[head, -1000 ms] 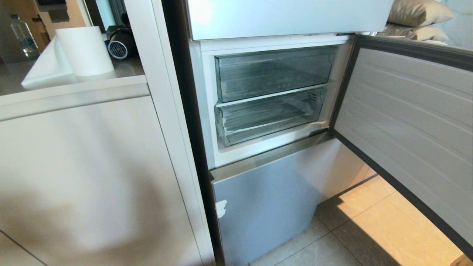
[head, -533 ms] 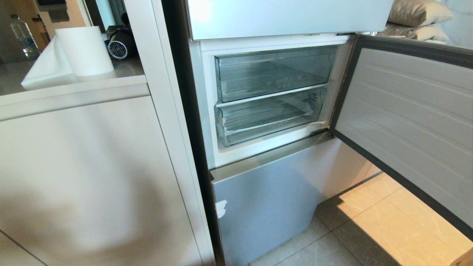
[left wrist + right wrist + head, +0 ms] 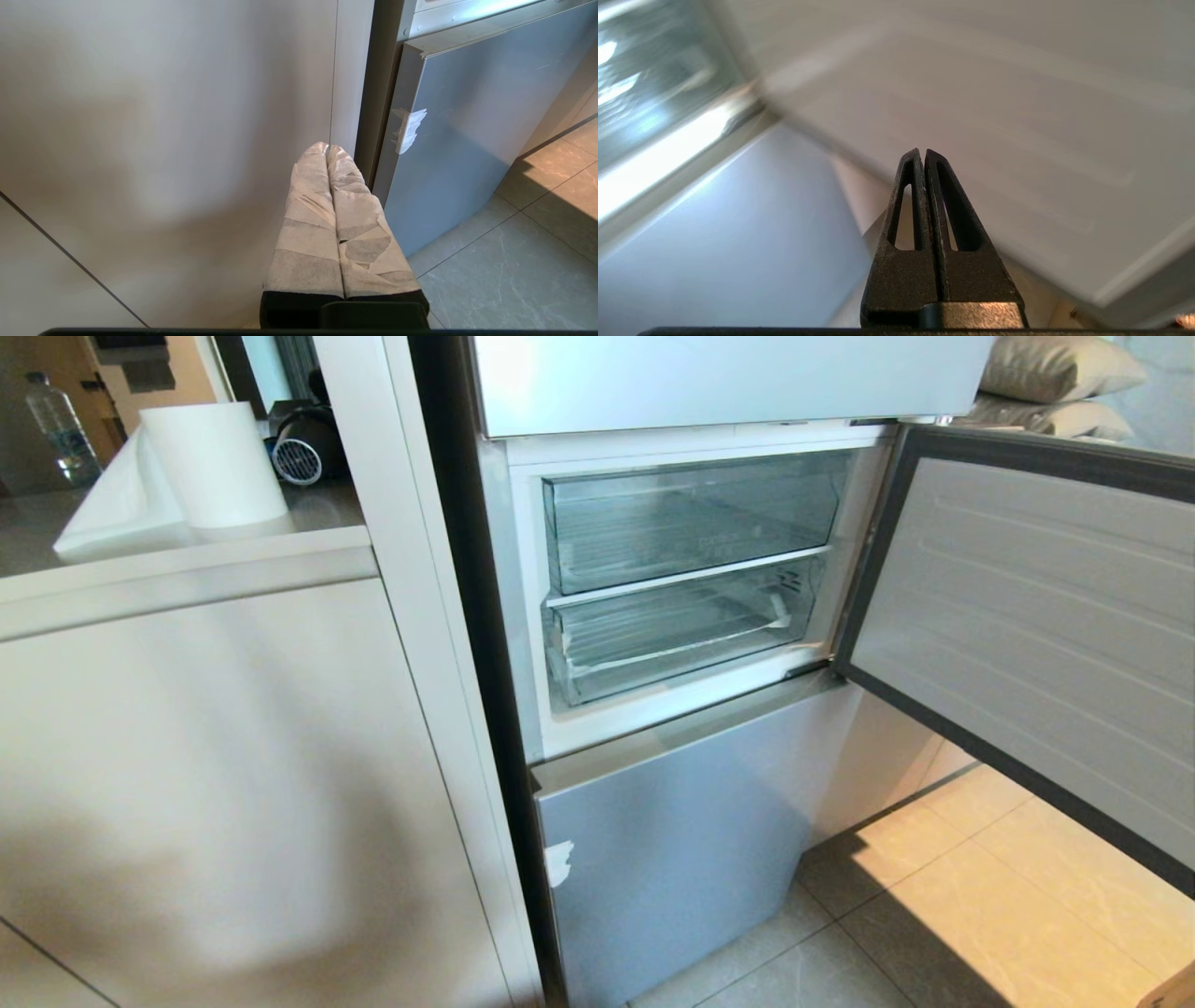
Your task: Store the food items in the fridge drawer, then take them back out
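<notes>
The fridge drawer (image 3: 672,639) is the lower of two clear drawers in the open middle compartment; it is pushed in and has a white patch at its right front corner. No food items are in view. My right gripper (image 3: 923,151) is shut and empty, low down beside the inner face of the open fridge door (image 3: 994,116) and above the pale-blue lower door panel (image 3: 714,233). My left gripper (image 3: 327,147), its fingers wrapped in tape, is shut and empty, parked in front of the white cabinet near the fridge's lower left corner.
A clear bin with faint lettering (image 3: 691,518) sits above the drawer. The open door (image 3: 1027,616) juts out on the right over the tiled floor (image 3: 934,915). A white cabinet (image 3: 215,784) stands left, with a paper roll (image 3: 215,462) and a bottle (image 3: 61,425) on its counter.
The fridge door has swung wider open, away to the right. The drawers and the left gripper have not moved.
</notes>
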